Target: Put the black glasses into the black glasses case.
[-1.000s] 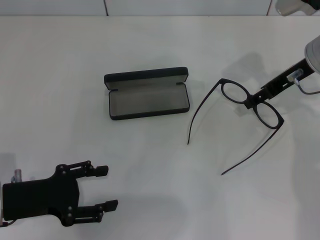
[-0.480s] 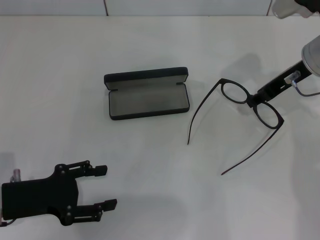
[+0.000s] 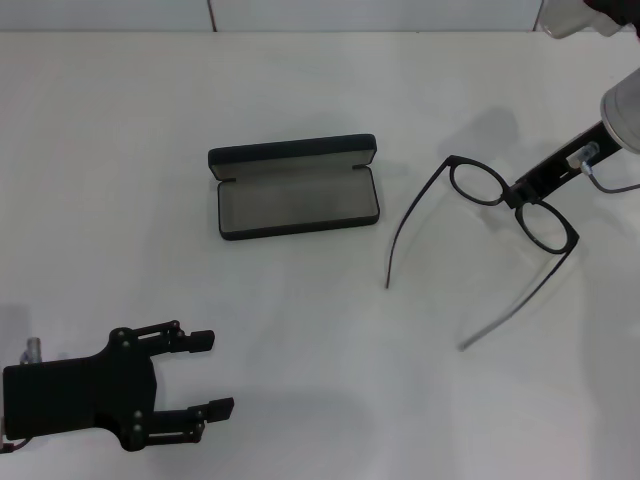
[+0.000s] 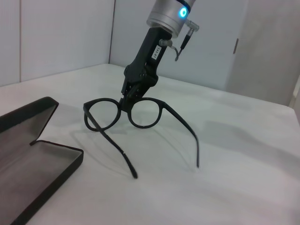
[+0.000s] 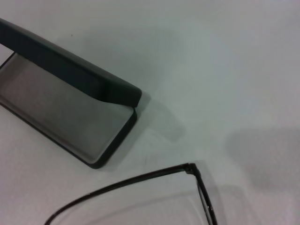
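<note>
At about 7 o'clock on the white table (image 3: 300,330) I see my left end effector (image 3: 215,373) parked with its fingers spread and nothing between them. At center lies the black glasses case (image 3: 294,187), lid open and grey lining showing. At 3 o'clock of the case, well apart, my right end effector (image 3: 517,192) is clamped on the bridge of the black glasses (image 3: 512,198), temple arms unfolded and pointing toward 7 o'clock.

Bright, even overhead light across the plain white matte table (image 3: 300,90). Soft, faint shadows beneath the thin black-framed glasses (image 3: 500,215) and beside the open black glasses case (image 3: 293,186). No glare.
</note>
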